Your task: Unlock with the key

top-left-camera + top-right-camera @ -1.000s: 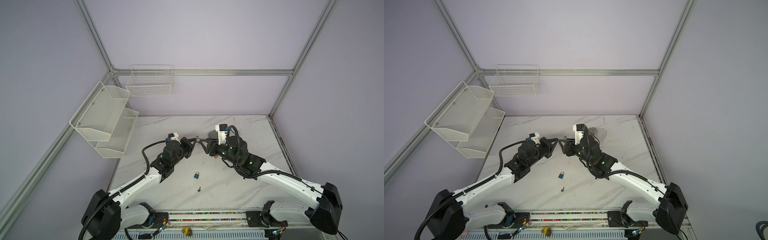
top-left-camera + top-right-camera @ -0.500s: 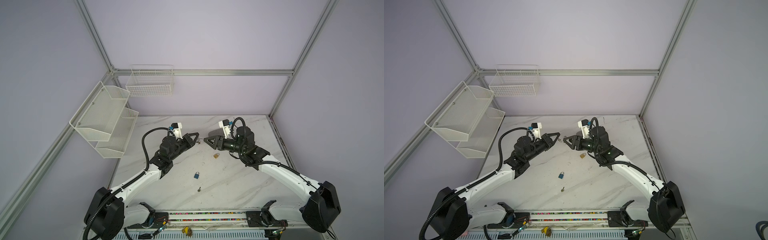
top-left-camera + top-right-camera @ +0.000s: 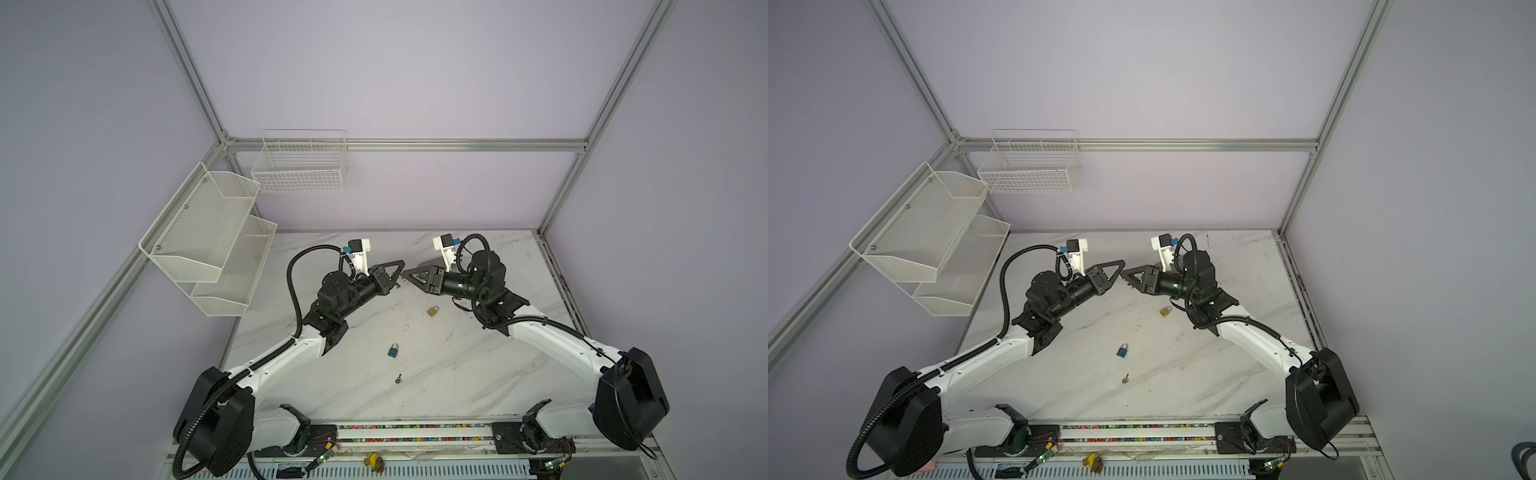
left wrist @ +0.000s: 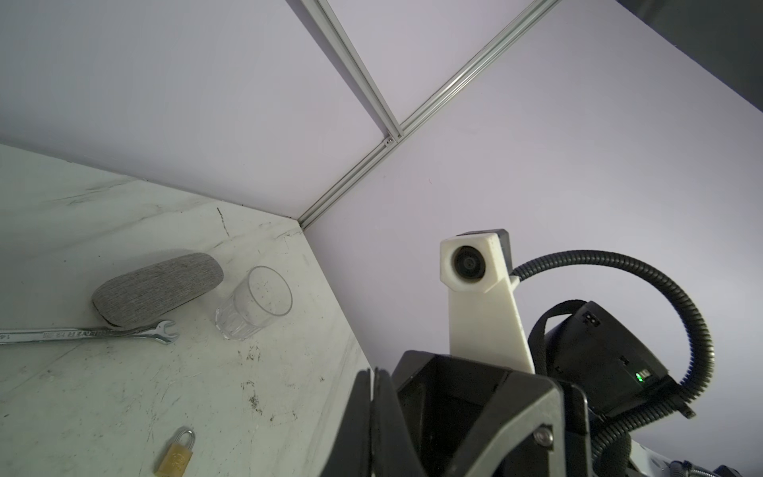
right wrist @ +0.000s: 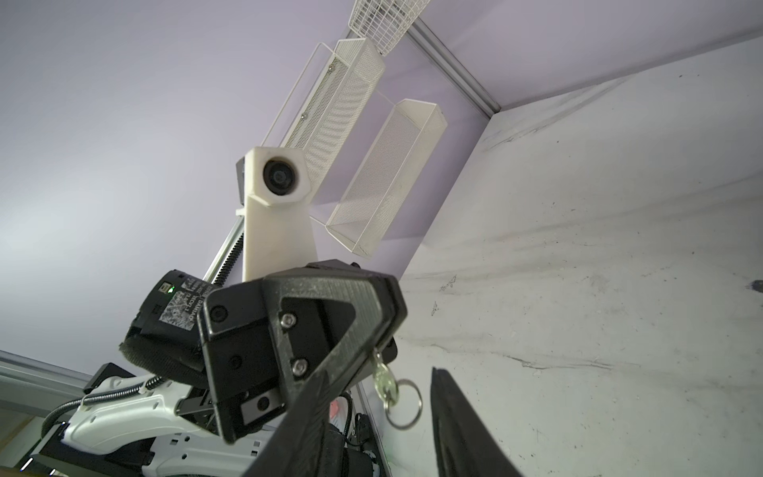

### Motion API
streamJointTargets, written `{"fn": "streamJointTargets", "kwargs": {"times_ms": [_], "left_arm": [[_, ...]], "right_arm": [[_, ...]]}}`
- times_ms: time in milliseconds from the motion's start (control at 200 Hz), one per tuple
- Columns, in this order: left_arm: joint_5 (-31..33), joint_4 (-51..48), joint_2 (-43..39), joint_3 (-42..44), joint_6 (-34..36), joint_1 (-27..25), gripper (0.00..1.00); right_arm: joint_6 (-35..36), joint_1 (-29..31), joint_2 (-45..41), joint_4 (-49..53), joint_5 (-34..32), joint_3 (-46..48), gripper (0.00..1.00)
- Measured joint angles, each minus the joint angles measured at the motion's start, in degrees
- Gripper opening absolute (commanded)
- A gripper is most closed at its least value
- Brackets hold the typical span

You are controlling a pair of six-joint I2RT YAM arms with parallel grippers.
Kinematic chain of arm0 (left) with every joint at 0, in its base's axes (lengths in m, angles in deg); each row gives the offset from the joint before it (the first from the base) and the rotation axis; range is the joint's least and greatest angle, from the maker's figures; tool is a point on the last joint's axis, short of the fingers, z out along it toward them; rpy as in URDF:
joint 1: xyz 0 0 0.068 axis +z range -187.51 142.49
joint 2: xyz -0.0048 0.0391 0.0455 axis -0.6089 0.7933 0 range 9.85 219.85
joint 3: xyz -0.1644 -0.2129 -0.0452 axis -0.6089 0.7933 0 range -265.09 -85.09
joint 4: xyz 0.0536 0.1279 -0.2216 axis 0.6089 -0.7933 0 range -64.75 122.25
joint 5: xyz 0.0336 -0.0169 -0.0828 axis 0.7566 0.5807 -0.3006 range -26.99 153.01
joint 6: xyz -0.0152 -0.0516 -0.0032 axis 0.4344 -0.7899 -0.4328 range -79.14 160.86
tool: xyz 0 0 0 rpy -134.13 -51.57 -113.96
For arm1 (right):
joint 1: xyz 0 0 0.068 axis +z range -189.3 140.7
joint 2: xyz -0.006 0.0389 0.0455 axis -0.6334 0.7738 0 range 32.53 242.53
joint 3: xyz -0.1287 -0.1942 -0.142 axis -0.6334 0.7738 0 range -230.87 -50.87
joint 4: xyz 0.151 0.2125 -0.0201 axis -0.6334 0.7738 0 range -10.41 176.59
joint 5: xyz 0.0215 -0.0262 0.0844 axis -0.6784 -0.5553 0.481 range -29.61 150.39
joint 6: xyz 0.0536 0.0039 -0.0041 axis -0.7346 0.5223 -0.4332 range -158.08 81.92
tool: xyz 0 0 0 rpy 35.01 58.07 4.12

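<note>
Above the marble tabletop (image 3: pixel 457 365), the left gripper (image 5: pixel 377 351) is pressed together on one end of a small key (image 5: pixel 382 378), with the key ring (image 5: pixel 404 402) dangling free. The right gripper (image 3: pixel 410 277) meets it nose to nose, its fingers (image 5: pixel 454 425) spread on either side of the ring. A brass padlock (image 3: pixel 432 311) lies on the table near the right arm. A blue padlock (image 3: pixel 393 350) and a second key (image 3: pixel 398 378) lie nearer the robot's base. This looks like a hand-over. The right jaws should close squarely on the hanging end, and the left should release only once that grip is firm, leaving the blade clear for the keyhole.
</note>
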Motion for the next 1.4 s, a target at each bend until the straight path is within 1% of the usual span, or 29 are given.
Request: {"fn": "streamJointTargets", "kwargs": {"times_ms": [85, 305, 645, 730, 1175, 1400], "left_arm": [[-0.2, 0.5, 0.0, 0.0, 0.0, 0.0, 0.00], [-0.7, 1.6, 0.6, 0.0, 0.0, 0.0, 0.00], [-1.7, 2.8, 0.8, 0.0, 0.0, 0.0, 0.00], [-1.7, 2.8, 0.8, 0.0, 0.0, 0.0, 0.00], [-2.0, 3.3, 1.2, 0.0, 0.0, 0.0, 0.00], [-2.1, 3.5, 1.7, 0.0, 0.0, 0.0, 0.00]], "right_arm": [[-1.0, -0.1, 0.5, -2.0, 0.8, 1.2, 0.34], [-3.5, -0.1, 1.5, -6.2, 1.9, 3.1, 0.28], [-5.7, -0.1, 1.6, -10.7, 2.3, 3.9, 0.22], [-6.1, -0.1, 1.8, -11.4, 2.3, 4.3, 0.19], [-7.3, -0.1, 2.4, -14.1, 2.3, 4.5, 0.15], [-8.5, -0.1, 3.3, -15.8, 2.8, 5.0, 0.11]]}}
